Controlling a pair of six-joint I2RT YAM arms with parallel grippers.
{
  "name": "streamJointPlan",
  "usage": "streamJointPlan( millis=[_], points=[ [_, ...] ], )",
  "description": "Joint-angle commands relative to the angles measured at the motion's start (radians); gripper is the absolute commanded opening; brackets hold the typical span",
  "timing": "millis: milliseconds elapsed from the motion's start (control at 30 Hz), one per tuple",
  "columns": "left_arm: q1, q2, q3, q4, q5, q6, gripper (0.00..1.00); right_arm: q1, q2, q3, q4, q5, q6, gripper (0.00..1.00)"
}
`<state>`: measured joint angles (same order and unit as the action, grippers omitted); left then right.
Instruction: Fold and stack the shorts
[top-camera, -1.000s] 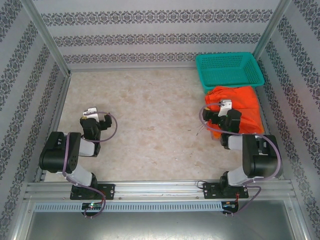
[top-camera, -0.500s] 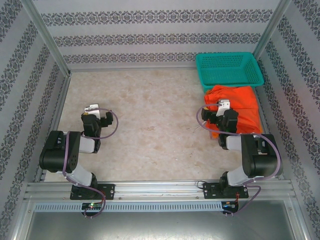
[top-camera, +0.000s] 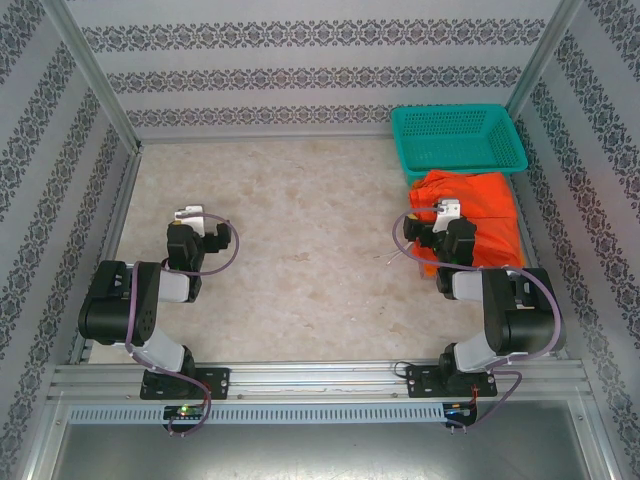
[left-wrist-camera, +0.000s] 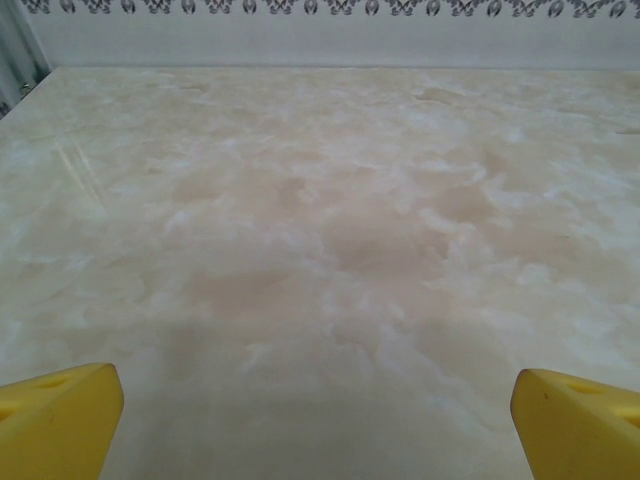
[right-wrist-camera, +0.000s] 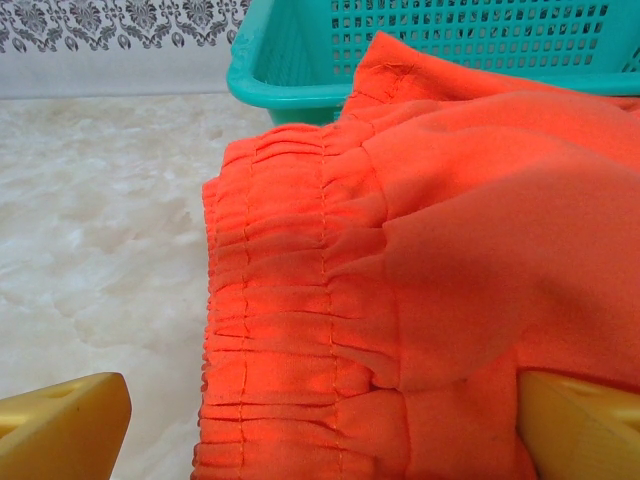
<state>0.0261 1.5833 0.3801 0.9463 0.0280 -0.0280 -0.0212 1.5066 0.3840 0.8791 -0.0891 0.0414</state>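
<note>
Left arm (top-camera: 120, 312), lower left of top view: black blocky joint housings, pale silver link, white cap at wrist end; purple cable (top-camera: 226, 252) looping beside it; black base plate (top-camera: 185, 382) beneath; right arm (top-camera: 520, 318), lower right: same black-and-silver build, own purple cable loop, white wrist cap; left gripper (left-wrist-camera: 320, 425), right gripper (right-wrist-camera: 320, 430): blunt yellow fingers (left-wrist-camera: 55, 420) in bottom corners of wrist views

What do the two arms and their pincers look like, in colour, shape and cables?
Both the left arm and right arm have bulky black joints with light grey links, and a thin purple cable loops beside each wrist. The left pincer and right pincer carry a white part on top; their fingers are blunt and yellow in the wrist views.
</note>
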Motion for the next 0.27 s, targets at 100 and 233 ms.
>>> streamJointPlan(
  millis=[100, 233],
  points=[
    [-0.006, 0.003, 0.02, -0.037, 0.045, 0.028, 1.0, 0.009, 0.001, 0.006, 0.001, 0.022, -0.015, 0.98],
    [-0.006, 0.001, 0.019, -0.034, 0.039, 0.03, 1.0, 0.01, 0.001, 0.006, 0.001, 0.021, -0.014, 0.98]
  ],
)
